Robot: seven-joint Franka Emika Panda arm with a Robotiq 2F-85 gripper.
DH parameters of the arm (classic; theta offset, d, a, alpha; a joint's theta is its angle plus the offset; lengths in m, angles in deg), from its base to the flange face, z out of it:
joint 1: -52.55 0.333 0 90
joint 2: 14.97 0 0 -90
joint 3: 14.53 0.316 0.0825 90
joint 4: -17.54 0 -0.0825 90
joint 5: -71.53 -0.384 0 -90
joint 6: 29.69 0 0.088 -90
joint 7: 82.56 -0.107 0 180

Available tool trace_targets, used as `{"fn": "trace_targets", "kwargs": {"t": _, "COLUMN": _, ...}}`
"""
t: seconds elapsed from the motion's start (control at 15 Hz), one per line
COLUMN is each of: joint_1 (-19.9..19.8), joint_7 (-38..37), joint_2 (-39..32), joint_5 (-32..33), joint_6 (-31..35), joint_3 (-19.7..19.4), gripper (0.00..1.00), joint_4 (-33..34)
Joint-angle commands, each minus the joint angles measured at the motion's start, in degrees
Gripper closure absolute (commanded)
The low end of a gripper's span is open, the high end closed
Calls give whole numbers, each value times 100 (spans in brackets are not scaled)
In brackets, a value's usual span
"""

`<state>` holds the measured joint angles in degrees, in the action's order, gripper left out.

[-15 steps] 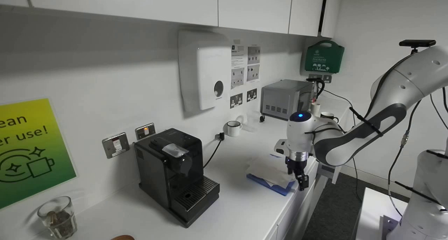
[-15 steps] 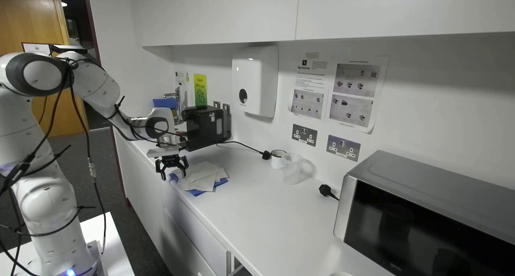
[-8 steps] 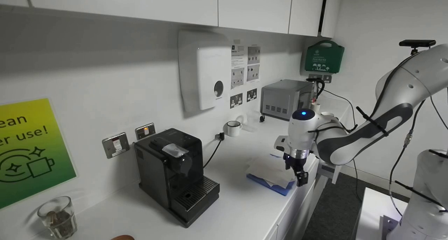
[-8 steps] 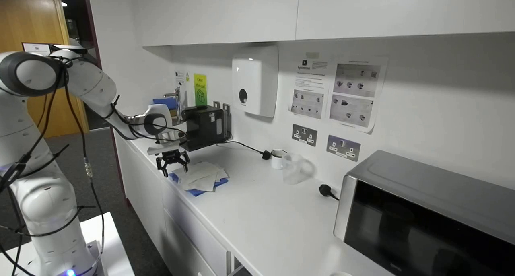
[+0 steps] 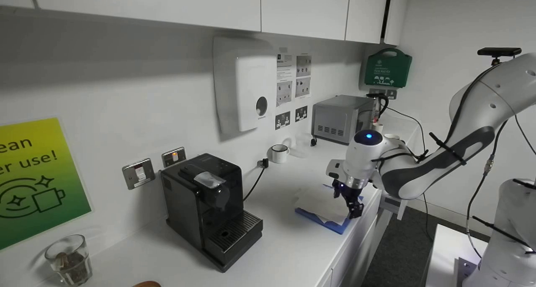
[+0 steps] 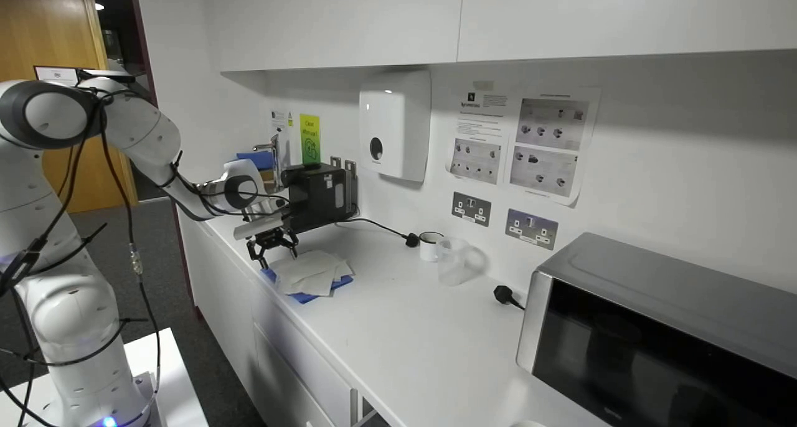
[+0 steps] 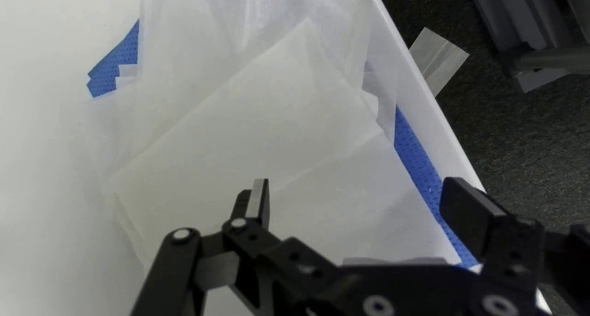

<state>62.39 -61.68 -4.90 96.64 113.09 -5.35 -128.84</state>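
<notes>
Several paper sheets (image 7: 267,122) overlap on blue cloth (image 7: 417,161) near the edge of the table (image 7: 41,168), right by the tool (image 7: 357,187), which gapes wide and grips nothing. From where I stand they look light, limp, easily torn; I'd pinch one loose corner gently.

Gripper (image 7: 357,191) spread over sheets (image 7: 258,127), blue cloth (image 7: 411,155) beneath
</notes>
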Motion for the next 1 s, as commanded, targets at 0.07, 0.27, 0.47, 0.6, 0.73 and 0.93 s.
{"fn": "trace_targets", "kwargs": {"t": 0.07, "joint_1": -68, "joint_7": 87, "joint_2": 103, "joint_5": 73, "joint_6": 655, "joint_3": -112, "gripper": 0, "joint_4": -281}}
{"fn": "trace_targets", "kwargs": {"t": 0.27, "joint_1": -75, "joint_7": 132, "joint_2": 110, "joint_5": 25, "joint_6": 793, "joint_3": -152, "gripper": 0, "joint_4": -385}}
{"fn": "trace_targets", "kwargs": {"t": 0.47, "joint_1": -76, "joint_7": 144, "joint_2": 78, "joint_5": 12, "joint_6": 864, "joint_3": -172, "gripper": 0, "joint_4": -448}}
{"fn": "trace_targets", "kwargs": {"t": 0.6, "joint_1": -103, "joint_7": 65, "joint_2": 63, "joint_5": 109, "joint_6": 856, "joint_3": -157, "gripper": 0, "joint_4": -449}}
{"fn": "trace_targets", "kwargs": {"t": 0.73, "joint_1": -130, "joint_7": -29, "joint_2": 93, "joint_5": 253, "joint_6": 836, "joint_3": -121, "gripper": 0, "joint_4": -442}}
{"fn": "trace_targets", "kwargs": {"t": 0.93, "joint_1": -131, "joint_7": -33, "joint_2": 98, "joint_5": 354, "joint_6": 843, "joint_3": -115, "gripper": 0, "joint_4": -434}}
